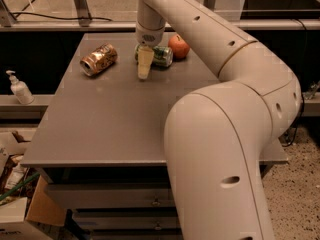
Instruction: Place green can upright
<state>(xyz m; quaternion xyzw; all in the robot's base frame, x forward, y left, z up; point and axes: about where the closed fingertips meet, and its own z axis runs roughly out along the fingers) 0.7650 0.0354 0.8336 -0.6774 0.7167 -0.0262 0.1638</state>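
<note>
The green can (163,56) lies on its side at the far middle of the grey table (115,119), with its left end hidden behind my gripper. My gripper (143,73) points down from the long cream arm (210,39). Its tip is just above the tabletop, directly in front of the can's left end. It holds nothing that I can see.
A red apple (178,46) sits right beside the green can on its right. A copper-orange can (98,59) lies on its side to the left. A white pump bottle (19,89) stands on a low ledge left of the table. Cardboard boxes (20,214) are on the floor at lower left.
</note>
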